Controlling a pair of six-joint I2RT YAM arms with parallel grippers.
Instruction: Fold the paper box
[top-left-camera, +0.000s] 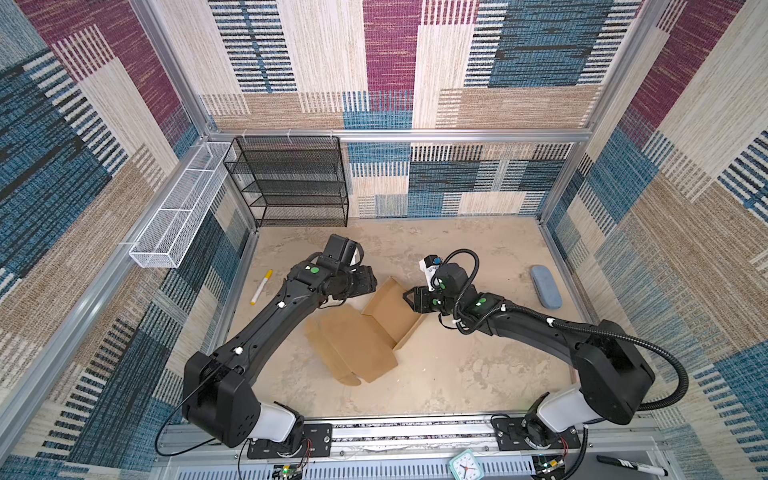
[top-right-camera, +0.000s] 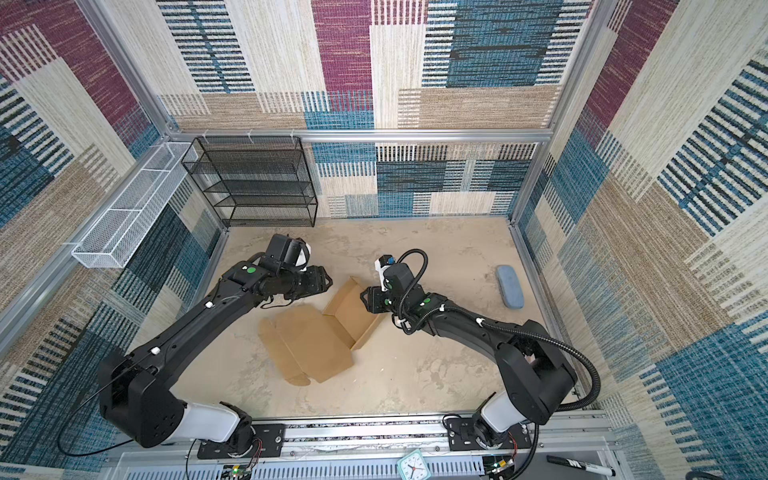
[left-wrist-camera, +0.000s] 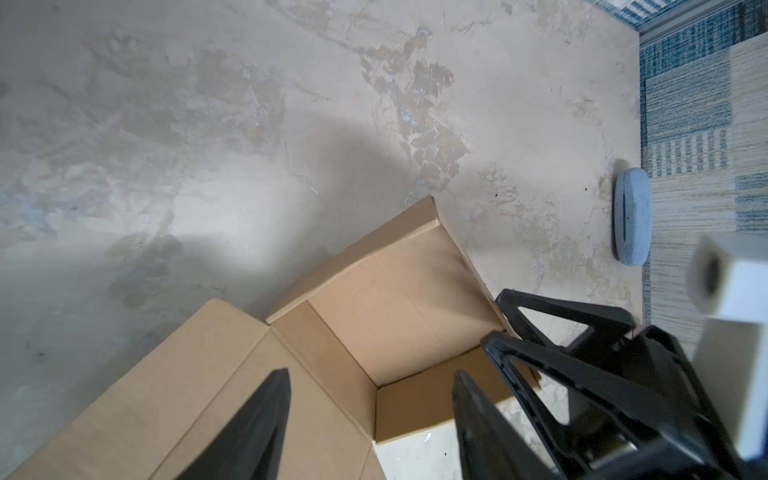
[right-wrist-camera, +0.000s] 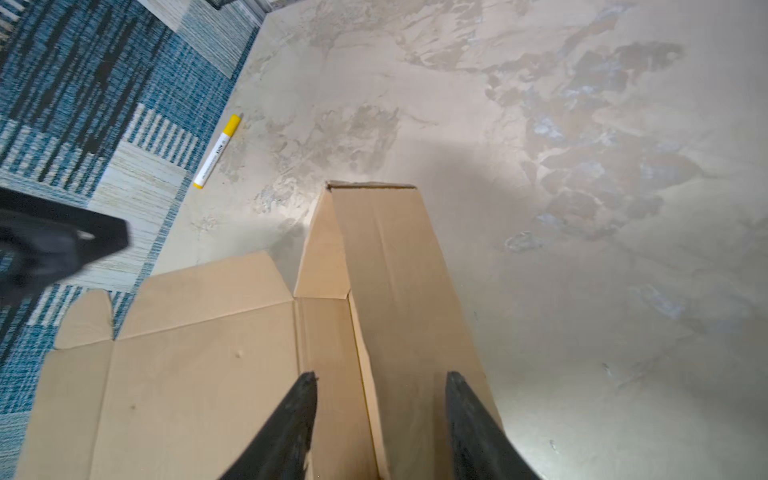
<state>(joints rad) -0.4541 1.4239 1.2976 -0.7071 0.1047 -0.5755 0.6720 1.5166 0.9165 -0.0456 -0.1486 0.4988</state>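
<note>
The paper box (top-left-camera: 353, 345) is plain brown cardboard lying mid-table, also seen in a top view (top-right-camera: 311, 345). Its near part lies flat and its far-right panels (top-left-camera: 392, 309) stand up as walls. My left gripper (top-left-camera: 374, 284) hovers open over the far-left side of the raised part. In the left wrist view the left gripper (left-wrist-camera: 370, 376) has nothing between its fingers, only an inner corner of the box (left-wrist-camera: 399, 291) below. My right gripper (top-left-camera: 407, 300) is open at the right wall. In the right wrist view the right gripper (right-wrist-camera: 381, 376) straddles that upright panel (right-wrist-camera: 386, 257).
A yellow marker (top-left-camera: 261, 286) lies at the left of the table and a blue case (top-left-camera: 545, 286) at the right. A black wire rack (top-left-camera: 291, 183) and a white mesh basket (top-left-camera: 178, 208) stand at the back left. A clock (top-left-camera: 466, 465) and a black marker (top-left-camera: 631, 465) sit beyond the front rail.
</note>
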